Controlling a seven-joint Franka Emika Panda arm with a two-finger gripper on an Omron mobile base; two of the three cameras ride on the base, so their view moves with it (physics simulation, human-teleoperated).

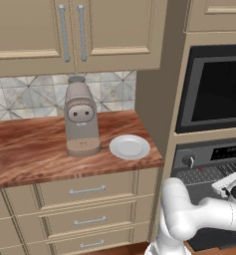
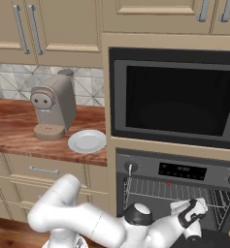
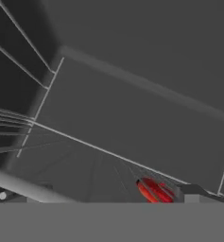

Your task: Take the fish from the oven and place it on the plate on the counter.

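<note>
Here, open fingers (image 3: 113,201) reach inside the oven (image 2: 174,193); the fish (image 3: 153,190) lies just ahead, its length angled across the rack.

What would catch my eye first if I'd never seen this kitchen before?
Probably the white robot arm bending low into the open oven, its gripper at the wire racks. Through the hand camera, a tiny red-orange fish glows against the dark oven interior, lying on a rack close ahead of the open gripper. On the reddish-brown counter, a bare white plate sits beside a beige coffee machine.
</note>
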